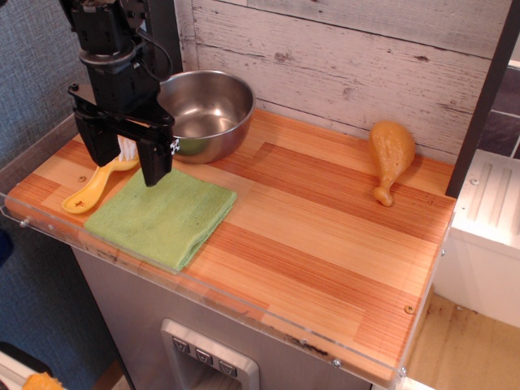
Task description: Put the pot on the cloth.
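The shiny steel pot (207, 112) stands at the back left of the wooden counter, against the white plank wall. The light green folded cloth (165, 216) lies in front of it near the counter's front left edge. My black gripper (124, 156) hangs between them, just left of the pot and above the cloth's far left corner. Its two fingers (155, 165) are spread apart and hold nothing. It hides part of the brush behind it.
A yellow-handled brush (95, 189) with white bristles lies left of the cloth, partly behind the gripper. A yellow toy chicken drumstick (390, 157) lies at the back right. A clear plastic lip (244, 301) runs along the counter's front edge. A white appliance (487, 236) stands to the right.
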Tool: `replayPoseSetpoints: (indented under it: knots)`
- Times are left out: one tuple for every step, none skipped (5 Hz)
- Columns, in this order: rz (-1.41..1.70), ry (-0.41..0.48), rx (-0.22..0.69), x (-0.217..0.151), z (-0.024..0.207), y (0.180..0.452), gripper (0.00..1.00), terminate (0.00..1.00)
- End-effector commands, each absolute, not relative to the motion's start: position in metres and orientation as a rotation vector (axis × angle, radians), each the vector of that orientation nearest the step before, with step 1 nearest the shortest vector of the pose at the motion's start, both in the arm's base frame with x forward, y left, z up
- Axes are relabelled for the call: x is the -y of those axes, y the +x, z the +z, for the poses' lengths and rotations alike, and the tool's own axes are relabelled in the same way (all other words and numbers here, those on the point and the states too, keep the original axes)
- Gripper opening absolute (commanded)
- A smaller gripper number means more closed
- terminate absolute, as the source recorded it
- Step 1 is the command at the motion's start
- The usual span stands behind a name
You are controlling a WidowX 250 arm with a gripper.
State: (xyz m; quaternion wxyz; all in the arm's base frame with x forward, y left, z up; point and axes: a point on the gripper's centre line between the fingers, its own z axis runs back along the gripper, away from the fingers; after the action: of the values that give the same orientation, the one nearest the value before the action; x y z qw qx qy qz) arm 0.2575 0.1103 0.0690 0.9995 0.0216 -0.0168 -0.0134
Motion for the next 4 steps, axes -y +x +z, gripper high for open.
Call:
replayPoseSetpoints:
  knots:
    - [-0.027,0.043,0.034,-0.11,0.069,0.257,1.0,0.0]
    - [-0.056,0.05,0.067,-0.097,0.084,0.282,1.0,0.0]
    - [-0.061,0.043,0.066,-0.089,0.081,0.302,1.0,0.0]
    - [-0.081,0.034,0.079,-0.079,0.078,0.329,1.0,0.0]
